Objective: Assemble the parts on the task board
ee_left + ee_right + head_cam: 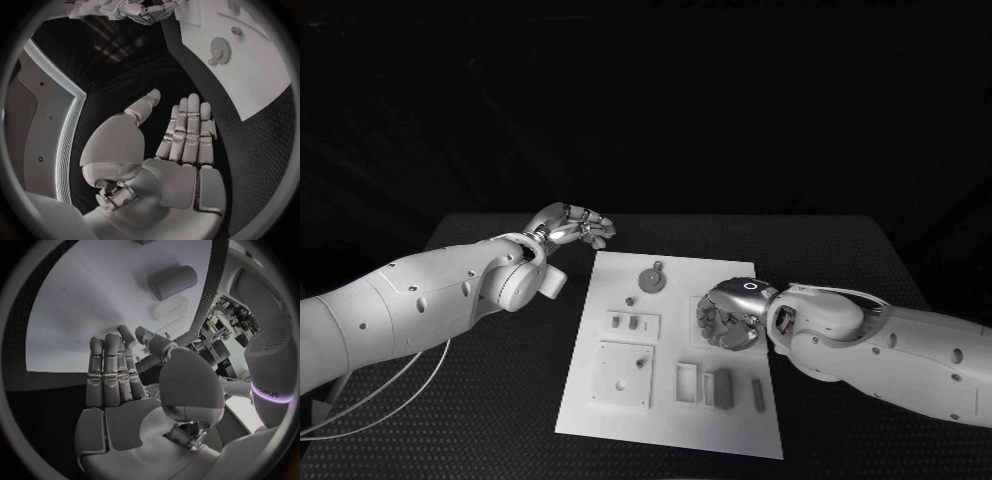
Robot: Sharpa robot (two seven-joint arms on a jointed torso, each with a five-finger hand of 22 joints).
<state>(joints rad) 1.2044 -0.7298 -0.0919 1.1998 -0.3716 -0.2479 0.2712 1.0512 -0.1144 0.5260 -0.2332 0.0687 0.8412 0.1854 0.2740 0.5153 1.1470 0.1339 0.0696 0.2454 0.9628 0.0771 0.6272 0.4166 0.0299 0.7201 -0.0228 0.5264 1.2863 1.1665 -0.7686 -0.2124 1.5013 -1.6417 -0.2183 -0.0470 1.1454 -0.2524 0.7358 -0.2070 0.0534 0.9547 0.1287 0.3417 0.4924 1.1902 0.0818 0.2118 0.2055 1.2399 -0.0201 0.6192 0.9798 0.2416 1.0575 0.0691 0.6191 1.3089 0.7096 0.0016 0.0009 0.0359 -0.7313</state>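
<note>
Centrally, the white board [678, 350] is lying on the black worktop [473, 400], carrying grey parts. A gear [652, 277] is sitting near the board's far edge, with a small round piece [630, 300] just beside it. Two short pegs [625, 322] are lying in a row on a small raised plate at the board's left side, and below them a square plate [622, 374] is lying flat. Towards the near right, a frame-like piece [687, 382], a block [718, 388] and a thin bar [759, 394] are lying side by side.

The left hand [570, 227] is hovering over the worktop just off the board's far left corner, apart from the parts. In the left wrist view this hand [178, 150] is showing its fingers [189, 127] extended and pressed side by side, thumb standing apart, holding nothing; the gear [220, 50] is lying on the board [262, 85] beyond them.

The right hand [733, 313] is hanging over the board's right side, between the gear and the block. In the right wrist view this hand [134, 395] is showing its fingers [112, 370] lying straight and close together, thumb apart, a small grey cylinder between them. A grey cylinder [172, 281] is resting on the board [87, 305] beyond the fingertips, well apart from them.
</note>
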